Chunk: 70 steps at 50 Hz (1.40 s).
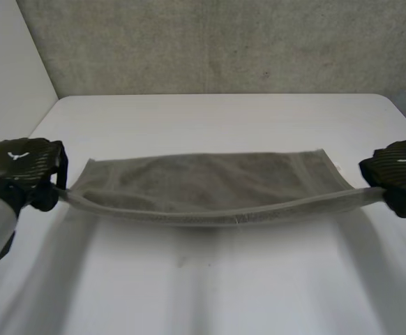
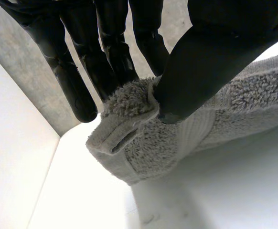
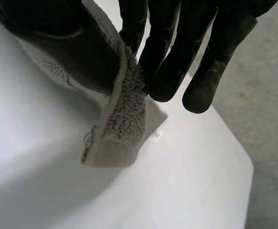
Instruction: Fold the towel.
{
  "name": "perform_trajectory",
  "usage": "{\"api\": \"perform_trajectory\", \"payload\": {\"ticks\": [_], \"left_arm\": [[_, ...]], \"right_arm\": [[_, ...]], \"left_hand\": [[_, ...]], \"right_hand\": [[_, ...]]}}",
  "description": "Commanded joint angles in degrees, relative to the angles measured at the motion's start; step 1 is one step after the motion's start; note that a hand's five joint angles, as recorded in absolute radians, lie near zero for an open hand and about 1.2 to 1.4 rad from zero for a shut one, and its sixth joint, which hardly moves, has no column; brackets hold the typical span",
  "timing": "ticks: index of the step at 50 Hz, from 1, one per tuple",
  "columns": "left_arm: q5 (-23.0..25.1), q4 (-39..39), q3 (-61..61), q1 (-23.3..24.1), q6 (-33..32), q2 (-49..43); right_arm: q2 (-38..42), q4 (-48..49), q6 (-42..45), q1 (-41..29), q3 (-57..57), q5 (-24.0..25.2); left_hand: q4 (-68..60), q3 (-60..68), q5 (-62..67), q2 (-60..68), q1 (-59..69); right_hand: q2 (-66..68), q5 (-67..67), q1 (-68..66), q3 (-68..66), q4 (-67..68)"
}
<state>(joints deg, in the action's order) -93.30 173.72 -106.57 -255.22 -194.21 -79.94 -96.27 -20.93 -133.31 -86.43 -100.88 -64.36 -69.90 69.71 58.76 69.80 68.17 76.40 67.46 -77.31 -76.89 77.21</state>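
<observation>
Grey towel (image 1: 203, 183) sags across the table (image 1: 217, 118), near edge lifted: my left hand (image 1: 23, 166) and right hand (image 1: 400, 169) each pinch a near corner, thumb against fingers. I should carry both corners far evenly, taut; the far edge seems grounded.

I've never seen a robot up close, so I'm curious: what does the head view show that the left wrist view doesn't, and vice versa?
Head view: the whole grey towel stretched, sagging in the middle, between the left hand and the right hand. Left wrist view: up close, the thumb pressing the towel's corner against the fingers. Both: the towel, the left hand and the white table.
</observation>
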Motion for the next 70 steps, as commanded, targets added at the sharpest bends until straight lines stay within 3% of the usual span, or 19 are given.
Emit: {"api": "perform_trajectory", "payload": {"ticks": [1, 6, 15, 21, 29, 37, 45, 56, 70], "left_arm": [[0.13, -6.55, 0.48, -0.02, -0.38, 4.88], [0.13, -5.94, 0.31, -0.28, -0.29, 3.74], [1.62, -1.11, 0.83, -0.72, -0.2, -5.04], [1.63, 0.74, 2.68, -0.81, -0.11, -9.96], [1.63, 3.29, 6.19, -0.81, 0.06, -16.9], [1.54, 7.41, 11.11, -0.55, -0.02, -25.34], [1.01, 8.48, 16.73, -0.37, -0.11, -32.99], [1.01, 8.48, 19.55, -0.37, -0.11, -36.69], [1.01, 8.48, 25.26, -0.37, -0.11, -41.61]], "right_arm": [[-5.77, -4.47, 2.09, 3.9, 0.59, 5.91], [-4.64, -4.29, 2.52, 5.04, -0.02, 6.53], [6.52, -1.93, 1.83, 4.43, 2.26, 5.21], [9.26, 0.72, 1.56, 4.34, 2.88, 4.77], [14.79, 7.66, -3.89, 1.53, 6.13, 3.72], [25.5, 13.11, -5.03, -4.26, 11.66, -4.62], [33.15, 13.9, -5.38, -7.25, 15.62, -5.6], [38.52, 20.93, -5.47, -9.72, 18.78, -8.67], [42.39, 21.28, -5.56, -11.48, 24.32, -11.05]], "left_hand": [[-10.1, 10.29, 11.24, 10.2, 11.83], [-10.1, 10.29, 11.24, 10.2, 11.83], [-10.1, 10.29, 11.24, 10.2, 11.83], [-10.1, 10.29, 11.24, 10.2, 11.83], [-10.1, 10.29, 11.24, 10.2, 11.83], [-10.1, 10.29, 11.24, 10.2, 11.83], [-10.1, 10.29, 11.24, 10.2, 11.83], [-10.1, 10.29, 11.24, 10.2, 11.83], [-10.1, 10.29, 11.24, 10.2, 11.83]], "right_hand": [[3.6, 2.54, -2.69, -3.11, 2.79], [3.6, 2.54, -2.69, -3.11, 2.79], [3.6, 2.54, -2.69, -3.11, 2.79], [3.6, 2.54, -2.69, -3.11, 2.79], [3.6, 2.54, -2.69, -3.11, 2.79], [3.6, 2.54, -2.69, -3.11, 2.79], [3.6, 2.54, -2.69, -3.11, 2.79], [3.6, 2.54, -2.69, -3.11, 2.79], [3.6, 2.54, -2.69, -3.11, 2.79]]}}
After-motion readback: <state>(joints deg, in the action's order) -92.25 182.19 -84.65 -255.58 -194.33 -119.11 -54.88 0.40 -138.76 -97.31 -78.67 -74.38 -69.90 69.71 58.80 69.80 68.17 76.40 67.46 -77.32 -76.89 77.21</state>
